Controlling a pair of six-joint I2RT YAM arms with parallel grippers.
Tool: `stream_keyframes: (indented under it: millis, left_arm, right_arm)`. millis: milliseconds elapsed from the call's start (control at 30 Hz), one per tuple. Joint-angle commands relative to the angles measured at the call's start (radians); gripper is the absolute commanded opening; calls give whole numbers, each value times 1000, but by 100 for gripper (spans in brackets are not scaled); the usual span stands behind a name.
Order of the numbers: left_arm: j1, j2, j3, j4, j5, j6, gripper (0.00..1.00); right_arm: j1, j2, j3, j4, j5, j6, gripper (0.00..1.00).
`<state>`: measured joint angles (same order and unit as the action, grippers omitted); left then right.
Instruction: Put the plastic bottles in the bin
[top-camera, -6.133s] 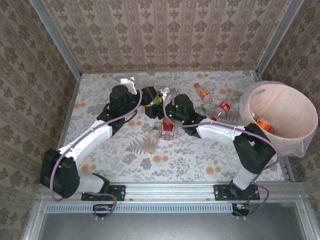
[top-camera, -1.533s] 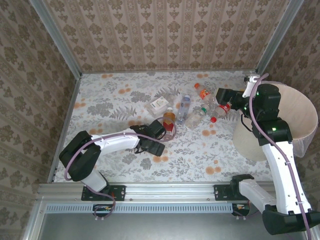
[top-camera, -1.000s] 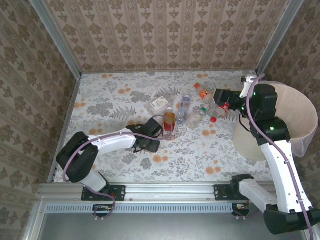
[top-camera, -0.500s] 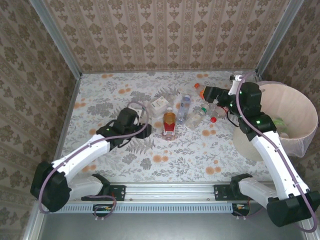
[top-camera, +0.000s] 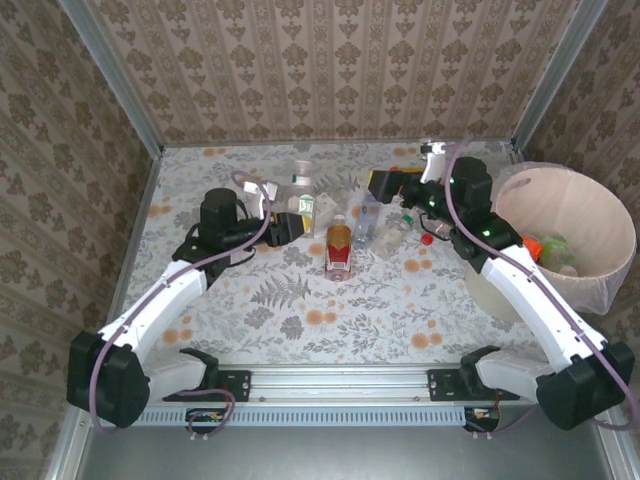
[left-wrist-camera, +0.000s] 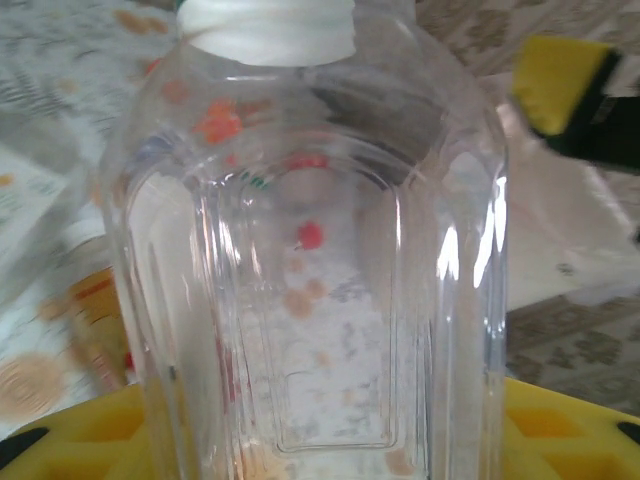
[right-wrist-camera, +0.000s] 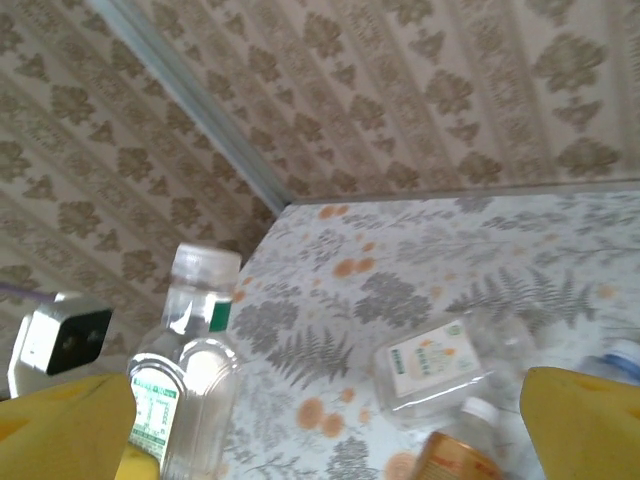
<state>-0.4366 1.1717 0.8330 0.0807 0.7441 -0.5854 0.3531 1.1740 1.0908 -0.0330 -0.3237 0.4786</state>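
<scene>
The left claw (top-camera: 290, 218) is clamped on a clear bottle with a white cap (left-wrist-camera: 300, 250), its yellow pads pressing the lower body from both sides, and it holds the bottle upright above the left-centre part of the tabletop (top-camera: 350, 310). The right claw (top-camera: 380, 183) hangs just across from it with its fingers wide apart, gripping nothing. The bin (top-camera: 585, 205) stands at the right edge, well apart from the held bottle, with the right arm in between and a couple of bottles already lying inside. The step in hand looks like getting this bottle across to the bin, most likely by passing it to the right claw. To do that well, the left claw should keep the bottle upright and bring its upper half squarely between the open fingers, which should close above the yellow pads before the left lets go. The thin wall will probably dent and slip if squeezed near the cap. The path should stay high enough to clear the orange-labelled bottle (top-camera: 338, 243) and the other loose bottles (top-camera: 385, 232) standing and lying between the arms.
</scene>
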Motion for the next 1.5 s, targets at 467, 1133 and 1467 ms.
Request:
stream_keyframes:
  millis: [467, 1133, 1467]
  left_arm:
    - [-91, 92, 129, 158, 194, -19, 46]
    - [-113, 100, 109, 181, 158, -22, 45]
    - [-113, 107, 111, 182, 151, -24, 46]
  right_arm:
    - [139, 307, 207, 323, -202, 227, 100]
    - [149, 276, 181, 191, -202, 136, 46]
    - [149, 255, 193, 148, -168, 102, 34]
